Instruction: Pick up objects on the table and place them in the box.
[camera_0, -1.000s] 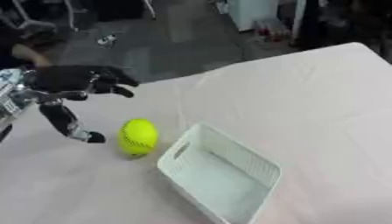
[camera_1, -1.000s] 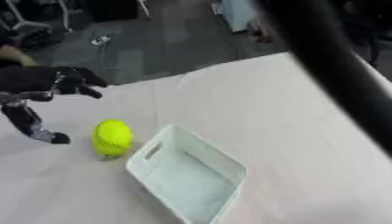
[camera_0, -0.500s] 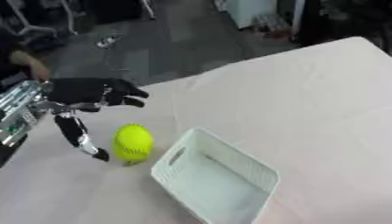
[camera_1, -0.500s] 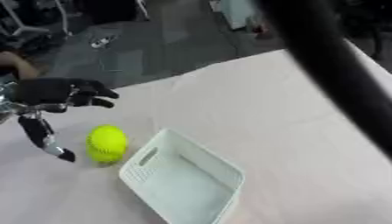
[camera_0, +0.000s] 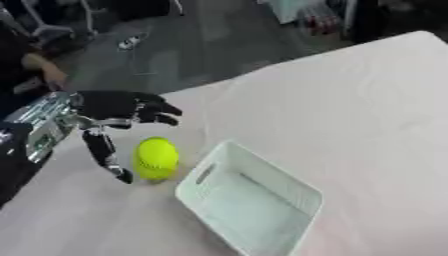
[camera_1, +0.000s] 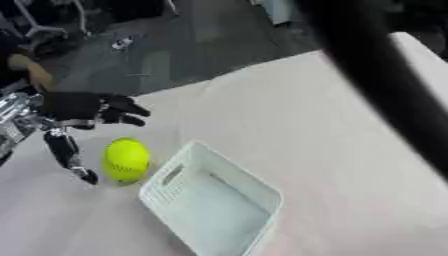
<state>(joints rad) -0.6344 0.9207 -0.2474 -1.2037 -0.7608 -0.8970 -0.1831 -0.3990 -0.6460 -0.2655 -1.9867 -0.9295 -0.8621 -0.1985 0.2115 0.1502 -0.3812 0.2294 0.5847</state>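
A yellow-green ball (camera_0: 157, 157) lies on the pale table (camera_0: 350, 100), just left of a white slatted box (camera_0: 254, 200) that holds nothing. My left hand (camera_0: 109, 112) hovers open above and to the left of the ball. Its fingers (camera_0: 157, 111) reach over the ball's far side and its thumb (camera_0: 105, 155) hangs down at the ball's left, close beside it. I cannot tell whether the thumb touches the ball. My right hand shows in neither view.
A dark blurred bar (camera_1: 385, 80) runs diagonally through the right eye view and hides part of the table's right side. The table's far edge (camera_0: 262, 67) runs diagonally, with dark floor and chairs beyond it.
My left hand has moved right and closer to the ball, so its thumb now hangs right beside it. The picture has tilted slightly, so the camera has moved too.
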